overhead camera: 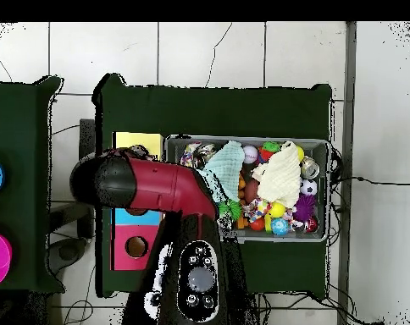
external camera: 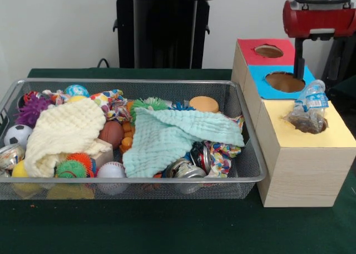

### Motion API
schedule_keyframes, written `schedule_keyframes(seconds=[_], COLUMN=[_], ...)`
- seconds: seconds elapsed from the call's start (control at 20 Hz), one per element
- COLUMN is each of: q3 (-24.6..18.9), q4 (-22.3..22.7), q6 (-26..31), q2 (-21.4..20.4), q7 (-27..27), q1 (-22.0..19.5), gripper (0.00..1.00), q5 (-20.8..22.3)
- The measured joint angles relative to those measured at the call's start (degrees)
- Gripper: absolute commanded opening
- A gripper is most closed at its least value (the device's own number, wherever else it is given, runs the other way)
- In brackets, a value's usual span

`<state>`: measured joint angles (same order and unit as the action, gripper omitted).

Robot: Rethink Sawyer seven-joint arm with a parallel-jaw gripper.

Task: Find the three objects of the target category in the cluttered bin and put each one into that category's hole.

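The wire bin (external camera: 245,179) sits on the dark green table (external camera: 167,226), packed with clutter: a cream cloth (external camera: 64,128) on the left, a mint cloth (external camera: 172,134) in the middle, a soccer ball (external camera: 16,135), a baseball (external camera: 111,170), a purple spiky ball (external camera: 32,109), crushed cans (external camera: 186,169) and a knotted rope toy (external camera: 219,156).

Just beside the bin's right end stands a long wooden box (external camera: 303,176) with 3 coloured tops, red (external camera: 253,56), blue (external camera: 261,87) and yellow (external camera: 339,134), each with 1 hole. A crumpled clear plastic bottle (external camera: 308,109) stands tilted in the yellow section's hole, partly sunk in.

The red arm (external camera: 320,17) hangs above the box, with a dark stem coming down over the blue section. The gripper's fingers are apart. From overhead, the arm (overhead camera: 157,190) covers the middle of the box.
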<state>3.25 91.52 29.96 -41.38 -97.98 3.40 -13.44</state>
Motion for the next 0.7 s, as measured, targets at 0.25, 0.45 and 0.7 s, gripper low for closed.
schedule_keyframes(seconds=[0.25,0.45,0.7], q3=[0.41,0.92,1.03], q4=[-0.50,-0.69,-0.70], q6=[0.00,0.00,0.00], q2=[1.25,2.16,3.01], q7=[0.00,0.00,0.00], q1=[0.04,0.16,0.19], gripper=[1.00,1.00,1.00], q5=[0.00,-0.01,-0.08])
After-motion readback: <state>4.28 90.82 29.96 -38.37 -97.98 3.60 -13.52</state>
